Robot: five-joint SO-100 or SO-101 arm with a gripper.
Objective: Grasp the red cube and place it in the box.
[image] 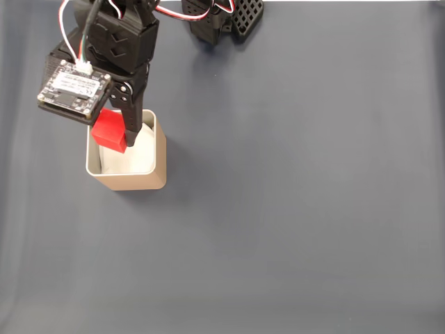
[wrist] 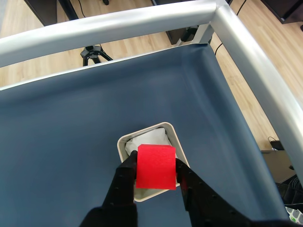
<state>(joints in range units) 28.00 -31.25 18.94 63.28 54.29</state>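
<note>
In the wrist view, the black two-finger gripper [wrist: 156, 172] is seen nearest the camera, its matte plastic fingers [wrist: 124, 182] clamped on opposite faces of the small bright red plain-faced cube [wrist: 155, 167]. The cube is held clear of any surface, directly above the open mouth of the tan square box [wrist: 124, 142] with rounded corners and a thin pale rim. Part of the box's opening is hidden by the cube and the fingers; behind the cube, a crumpled white lining [wrist: 149, 141] is visible inside the box.

Beyond the box, a smooth dark blue-grey table surface [wrist: 71, 127] extends outward. Its far and right edges are bounded by a rounded silver metal rail [wrist: 118, 23]. Past the rail, a light wooden floor [wrist: 137, 45] is seen, with a black tripod base [wrist: 92, 54] standing on it above and to the left of the box.

In the fixed view, the cube [image: 110, 131] is seen over the upper left part of the box [image: 149, 177], gripped by the gripper [image: 117, 132]. A bare circuit board [image: 73, 87] mounted on the arm overlaps the box's upper left corner. The arm's black base [image: 222, 17] lies above and to the right of the box, well apart from it. The table [image: 299, 209] to the right of and below the box is plain matte cloth.
</note>
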